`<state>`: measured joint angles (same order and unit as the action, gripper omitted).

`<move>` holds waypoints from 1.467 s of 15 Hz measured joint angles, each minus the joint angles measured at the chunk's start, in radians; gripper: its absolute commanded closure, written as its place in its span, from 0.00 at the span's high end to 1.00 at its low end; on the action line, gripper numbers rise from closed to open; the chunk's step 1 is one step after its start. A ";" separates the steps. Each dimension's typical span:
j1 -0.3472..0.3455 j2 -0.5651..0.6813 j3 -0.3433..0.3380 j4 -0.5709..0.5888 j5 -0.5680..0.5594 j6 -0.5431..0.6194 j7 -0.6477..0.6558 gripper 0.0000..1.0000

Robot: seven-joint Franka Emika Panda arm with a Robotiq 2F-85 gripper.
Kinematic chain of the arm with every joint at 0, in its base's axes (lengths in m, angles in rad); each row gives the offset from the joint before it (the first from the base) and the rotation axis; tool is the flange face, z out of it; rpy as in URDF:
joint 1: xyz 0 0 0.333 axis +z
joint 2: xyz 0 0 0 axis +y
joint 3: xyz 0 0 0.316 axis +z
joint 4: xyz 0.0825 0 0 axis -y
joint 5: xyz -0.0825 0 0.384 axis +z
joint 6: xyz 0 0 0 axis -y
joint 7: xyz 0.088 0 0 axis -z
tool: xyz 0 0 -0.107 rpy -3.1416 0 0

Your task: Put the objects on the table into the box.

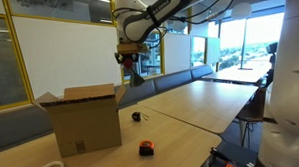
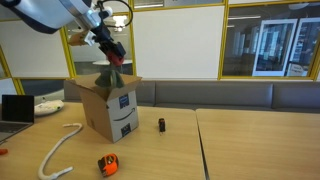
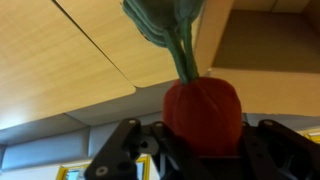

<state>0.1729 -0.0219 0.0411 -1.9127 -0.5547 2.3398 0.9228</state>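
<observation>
Above and just to the side of the open brown cardboard box point(image 2: 110, 108), the black gripper point(image 2: 112, 52) is clamping its fingers on the red-orange body of a soft toy vegetable with green leaves point(image 3: 203, 110). The toy's long axis is hanging roughly vertical, leaves pointing down. Beside the box, an orange-and-black tape measure point(image 2: 108, 163), a small black object point(image 2: 161, 124) and a white rope point(image 2: 60, 150) are lying on the wooden table point(image 2: 250, 145).

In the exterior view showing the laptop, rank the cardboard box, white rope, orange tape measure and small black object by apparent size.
1. cardboard box
2. white rope
3. orange tape measure
4. small black object, though it sits farther from the camera, so that last placing is unsure.
</observation>
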 measured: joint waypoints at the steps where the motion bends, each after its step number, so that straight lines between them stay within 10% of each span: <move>1: 0.008 0.002 0.035 0.029 0.004 0.000 -0.003 0.03; 6: 0.027 0.079 0.118 0.141 0.122 0.022 -0.100 0.03; 15: -0.003 0.429 0.071 0.390 0.433 -0.060 -0.422 0.05; 16: -0.003 0.463 0.064 0.428 0.450 -0.098 -0.447 0.37; 18: -0.004 0.525 0.051 0.508 0.472 -0.187 -0.487 0.37; 22: -0.004 0.615 0.036 0.647 0.490 -0.342 -0.532 0.68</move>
<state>0.1691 0.5932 0.0767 -1.2659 -0.0648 1.9976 0.3912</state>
